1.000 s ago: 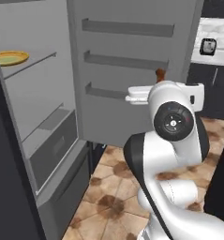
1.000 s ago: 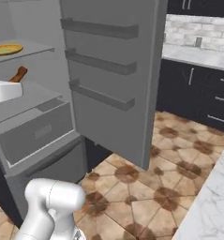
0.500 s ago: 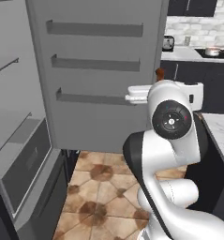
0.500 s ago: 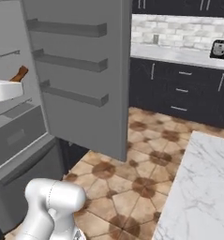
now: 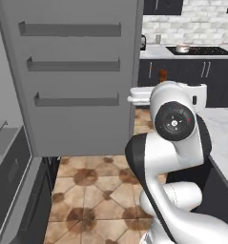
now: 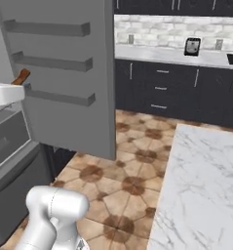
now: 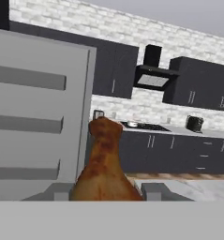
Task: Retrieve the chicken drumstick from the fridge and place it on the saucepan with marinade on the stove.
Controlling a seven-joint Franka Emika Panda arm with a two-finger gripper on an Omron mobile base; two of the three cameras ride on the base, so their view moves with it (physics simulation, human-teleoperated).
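Base has swung stoveward; open fridge door (image 5: pixel 77 76) flanks pincer-held chicken drumstick (image 7: pixel 104 166).

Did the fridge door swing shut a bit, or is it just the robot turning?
Just the robot turning. The whole picture slides in both base views, so the cameras turned. The fridge door shifts along with the floor tiles, no separate swing shows.

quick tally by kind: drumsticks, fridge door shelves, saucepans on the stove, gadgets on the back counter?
Chicken drumstick, clamped in the gripper: 1
Door shelves on the open fridge door: 3
Saucepan with marinade on the stove: 1
Small dark gadgets on the back counter: 2
Total: 7
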